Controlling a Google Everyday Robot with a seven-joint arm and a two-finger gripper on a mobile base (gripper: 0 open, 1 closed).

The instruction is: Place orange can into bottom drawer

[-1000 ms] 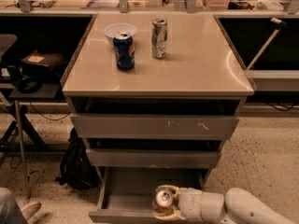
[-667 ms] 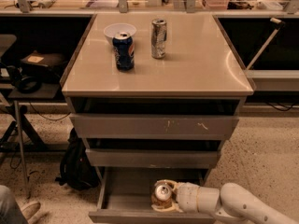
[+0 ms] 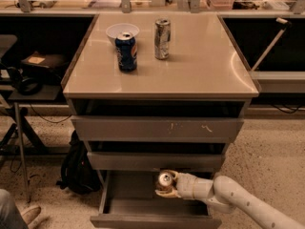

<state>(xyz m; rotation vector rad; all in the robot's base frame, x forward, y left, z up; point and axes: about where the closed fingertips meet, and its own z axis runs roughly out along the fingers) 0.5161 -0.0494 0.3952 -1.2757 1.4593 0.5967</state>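
Note:
The orange can [image 3: 165,182] is in my gripper [image 3: 167,185], tipped on its side, with its silver top facing out. The gripper is shut on it and holds it inside the open bottom drawer [image 3: 143,218], toward the back, just under the front of the middle drawer [image 3: 152,160]. My pale arm [image 3: 238,202] reaches in from the lower right. I cannot tell whether the can touches the drawer floor.
On the cabinet top [image 3: 200,70] stand a dark blue can [image 3: 127,51], a silver-grey can [image 3: 162,38] and a white bowl [image 3: 122,31]. A black backpack [image 3: 76,168] leans at the cabinet's left. A shoe [image 3: 24,216] shows at the lower left. Desks flank both sides.
My gripper has carried the orange can down and deeper into the bottom drawer, toward its back. The cans and bowl on top have not moved.

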